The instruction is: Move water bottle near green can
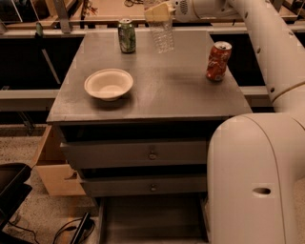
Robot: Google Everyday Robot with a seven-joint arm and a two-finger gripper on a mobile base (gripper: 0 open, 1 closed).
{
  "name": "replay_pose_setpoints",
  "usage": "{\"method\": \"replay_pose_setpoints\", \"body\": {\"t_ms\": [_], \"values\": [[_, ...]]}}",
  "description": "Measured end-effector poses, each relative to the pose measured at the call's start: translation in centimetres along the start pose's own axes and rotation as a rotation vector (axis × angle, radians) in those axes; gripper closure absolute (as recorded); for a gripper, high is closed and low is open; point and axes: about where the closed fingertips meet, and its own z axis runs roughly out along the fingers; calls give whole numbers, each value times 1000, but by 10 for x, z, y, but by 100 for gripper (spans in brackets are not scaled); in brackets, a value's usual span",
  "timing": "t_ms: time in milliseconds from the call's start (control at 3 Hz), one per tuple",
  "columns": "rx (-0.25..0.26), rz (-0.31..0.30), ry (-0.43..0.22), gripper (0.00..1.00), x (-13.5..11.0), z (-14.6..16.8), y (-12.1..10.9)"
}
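Note:
The water bottle (pixel 162 33) is a clear plastic bottle, held in the air above the back of the grey table (pixel 157 100); its top is cut off by the top edge of the view. My gripper (pixel 159 10) is at the top edge of the view, shut on the bottle's upper part. The green can (pixel 127 35) stands upright at the table's back left, a short way left of the bottle.
A white bowl (pixel 108 84) sits on the left middle of the table. A red-orange soda can (pixel 218 61) stands at the right. My arm (pixel 267 52) runs down the right side. Three drawers (pixel 152 155) are below the tabletop, the lowest one open.

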Motion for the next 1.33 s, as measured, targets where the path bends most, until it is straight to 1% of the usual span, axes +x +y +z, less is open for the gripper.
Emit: {"method": "replay_pose_setpoints", "body": {"t_ms": [333,667,1000,1333], "values": [[74,23,-51,100,0,5,-35],[117,41,-123,100,2,24,-63],[161,41,-157,100,0,42,-78],[202,37,-168,100,-1,56,-87]]}}
